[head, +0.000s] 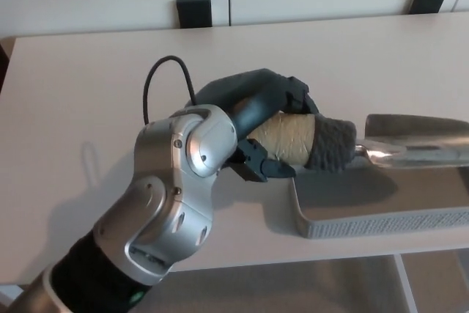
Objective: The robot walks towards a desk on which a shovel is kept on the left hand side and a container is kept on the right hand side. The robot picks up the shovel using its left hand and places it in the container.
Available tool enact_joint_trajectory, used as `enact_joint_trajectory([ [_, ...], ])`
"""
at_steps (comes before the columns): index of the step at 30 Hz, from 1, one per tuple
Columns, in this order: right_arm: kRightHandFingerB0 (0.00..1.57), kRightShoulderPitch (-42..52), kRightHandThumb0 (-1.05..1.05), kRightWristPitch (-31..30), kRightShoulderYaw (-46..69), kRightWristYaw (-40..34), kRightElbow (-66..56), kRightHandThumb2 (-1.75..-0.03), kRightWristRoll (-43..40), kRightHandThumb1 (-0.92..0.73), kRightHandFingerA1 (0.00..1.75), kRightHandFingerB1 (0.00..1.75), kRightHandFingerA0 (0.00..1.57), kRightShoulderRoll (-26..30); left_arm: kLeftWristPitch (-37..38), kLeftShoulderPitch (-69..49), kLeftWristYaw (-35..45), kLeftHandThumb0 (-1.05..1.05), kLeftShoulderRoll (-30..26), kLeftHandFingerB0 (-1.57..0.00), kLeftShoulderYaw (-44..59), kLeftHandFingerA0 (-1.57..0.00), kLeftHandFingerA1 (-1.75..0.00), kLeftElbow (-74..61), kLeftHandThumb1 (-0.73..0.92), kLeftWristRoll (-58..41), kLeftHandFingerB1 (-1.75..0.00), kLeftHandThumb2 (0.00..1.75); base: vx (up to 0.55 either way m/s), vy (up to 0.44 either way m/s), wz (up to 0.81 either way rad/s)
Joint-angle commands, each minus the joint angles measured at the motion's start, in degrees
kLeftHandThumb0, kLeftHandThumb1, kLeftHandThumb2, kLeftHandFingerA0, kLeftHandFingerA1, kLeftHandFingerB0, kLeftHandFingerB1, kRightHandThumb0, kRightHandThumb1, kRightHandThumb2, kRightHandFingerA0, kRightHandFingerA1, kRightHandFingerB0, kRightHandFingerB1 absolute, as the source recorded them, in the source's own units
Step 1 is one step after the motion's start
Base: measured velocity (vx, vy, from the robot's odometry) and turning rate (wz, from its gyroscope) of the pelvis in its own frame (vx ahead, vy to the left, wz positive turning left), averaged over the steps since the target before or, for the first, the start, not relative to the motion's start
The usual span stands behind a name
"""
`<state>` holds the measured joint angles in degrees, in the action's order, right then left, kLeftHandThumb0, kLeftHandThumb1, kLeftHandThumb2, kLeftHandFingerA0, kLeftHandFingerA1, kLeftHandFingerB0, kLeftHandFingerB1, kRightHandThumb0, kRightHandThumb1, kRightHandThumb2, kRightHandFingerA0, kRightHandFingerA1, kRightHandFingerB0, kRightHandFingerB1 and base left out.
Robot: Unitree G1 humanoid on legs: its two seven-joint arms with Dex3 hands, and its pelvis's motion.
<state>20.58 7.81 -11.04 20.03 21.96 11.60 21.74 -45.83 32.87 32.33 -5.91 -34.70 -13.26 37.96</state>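
My left hand (260, 111) is shut around the shovel's handle (293, 139), which is tan with a dark grey textured collar. The shovel (418, 141) lies roughly level in the air, its silver blade pointing right over the grey container (381, 221) at the desk's front right. The blade hangs just above the container's open top, and I cannot tell whether it touches the rim. My silver left forearm (172, 196) comes in from the lower left. The right hand does not show.
The pale desk (88, 108) stretches left and back. Two black brackets (193, 12) sit against the white wall panels behind the desk. The desk's front edge runs just under the container, with floor and a white leg below.
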Motion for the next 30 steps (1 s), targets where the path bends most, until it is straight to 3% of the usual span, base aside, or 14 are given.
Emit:
enact_joint_trajectory([
  [1,0.44,0.46,-0.45,-1.03,0.12,0.07,-0.95,-0.60,0.33,-0.69,0.51,0.40,0.63,1.01,-3.06,0.03,3.29,-0.21,-1.02,-0.49,-2.28,-1.02,-1.11,-2.62,0.74,0.45,-0.45,0.61,0.00,0.000,0.00],
  [6,0.44,0.32,-0.44,-0.98,-0.01,0.09,-1.45,-0.60,0.77,-0.69,0.52,0.40,0.65,1.28,-5.73,0.99,4.85,-0.21,-0.83,-0.52,-3.36,-0.88,-0.91,-1.64,0.74,-0.28,-0.46,0.61,0.00,0.000,0.00],
  [12,0.45,0.41,-0.44,-0.76,-0.02,0.17,-1.39,-0.60,0.63,-0.69,0.51,0.40,0.63,1.33,-6.76,0.96,4.52,-0.21,-0.25,-0.53,-3.99,-0.94,-1.09,0.35,0.73,-0.14,-0.48,0.61,0.00,0.000,0.00],
  [13,0.38,0.41,-0.49,-1.16,-0.09,0.13,-1.58,-0.85,0.78,-0.56,0.61,0.52,0.56,1.34,-7.26,1.12,4.57,-0.21,-0.09,-0.50,-4.24,-0.94,-1.08,0.94,0.73,0.03,-0.47,0.61,0.00,0.000,0.00],
  [14,0.39,0.55,-0.49,-1.56,-0.17,0.02,-2.08,-0.85,1.03,-0.56,0.61,0.51,0.56,1.38,-7.20,1.08,4.40,-0.21,0.00,-0.52,-4.36,-0.96,-1.02,1.36,0.72,0.03,-0.48,0.61,0.00,0.000,0.00],
  [15,0.45,0.56,-0.44,-1.45,-0.22,-0.04,-2.10,-0.60,1.16,-0.68,0.51,0.40,0.63,1.45,-7.53,1.11,4.12,-0.19,0.25,-0.52,-4.48,-0.96,-1.01,1.81,0.72,0.10,-0.47,0.61,0.00,0.000,0.00],
  [16,0.39,0.52,-0.49,-1.30,-0.22,0.09,-1.98,-0.85,1.08,-0.56,0.61,0.52,0.56,1.50,-7.60,0.99,3.68,-0.17,0.55,-0.51,-4.53,-0.94,-1.02,2.30,0.71,0.11,-0.47,0.61,0.00,0.000,0.00],
  [18,0.39,0.69,-0.49,-1.97,-0.18,0.30,-2.53,-0.85,0.92,-0.56,0.60,0.51,0.55,1.46,-8.34,1.21,3.51,-0.17,0.87,-0.46,-4.95,-0.97,-1.00,3.25,0.72,0.42,-0.44,0.61,0.00,0.000,0.00],
  [19,0.45,0.65,-0.43,-1.90,-0.33,0.26,-2.57,-0.60,1.18,-0.69,0.50,0.40,0.63,1.57,-8.18,1.07,3.26,-0.17,0.89,-0.51,-5.00,-0.97,-0.96,3.34,0.72,0.50,-0.47,0.61,0.00,0.000,0.00],
  [20,0.39,0.57,-0.49,-1.81,-0.42,0.25,-2.50,-0.85,1.31,-0.56,0.60,0.51,0.55,1.63,-7.64,1.00,2.86,-0.19,0.77,-0.52,-5.25,-0.99,-0.94,3.65,0.72,0.71,-0.47,0.61,0.00,0.000,0.00],
  [25,0.39,0.27,-0.49,-1.45,-0.72,0.20,-2.05,-0.86,1.55,-0.56,0.61,0.52,0.56,1.81,-7.25,0.73,2.05,-0.18,1.30,-0.55,-4.91,-1.00,-0.96,5.00,0.73,0.40,-0.48,0.61,0.00,0.000,0.00],
  [26,0.45,0.29,-0.44,-1.52,-0.72,0.25,-2.12,-0.60,1.53,-0.69,0.52,0.40,0.64,1.81,-6.90,0.32,1.51,-0.18,1.54,-0.57,-4.69,-1.00,-0.95,5.15,0.74,0.24,-0.49,0.61,0.00,0.000,0.00],
  [29,0.39,0.53,-0.49,-1.60,-0.83,0.24,-2.62,-0.85,1.71,-0.56,0.61,0.51,0.56,1.94,-7.18,0.10,1.12,-0.19,2.01,-0.53,-4.74,-1.02,-0.89,5.50,0.75,0.14,-0.46,0.62,0.00,0.000,0.00],
  [30,0.44,0.26,-0.44,-1.42,-0.83,0.21,-2.31,-0.60,1.71,-0.67,0.51,0.40,0.62,1.90,-7.23,-0.07,0.96,-0.21,2.05,-0.52,-4.65,-1.02,-0.89,5.20,0.77,0.18,-0.46,0.62,0.00,0.000,0.00],
])
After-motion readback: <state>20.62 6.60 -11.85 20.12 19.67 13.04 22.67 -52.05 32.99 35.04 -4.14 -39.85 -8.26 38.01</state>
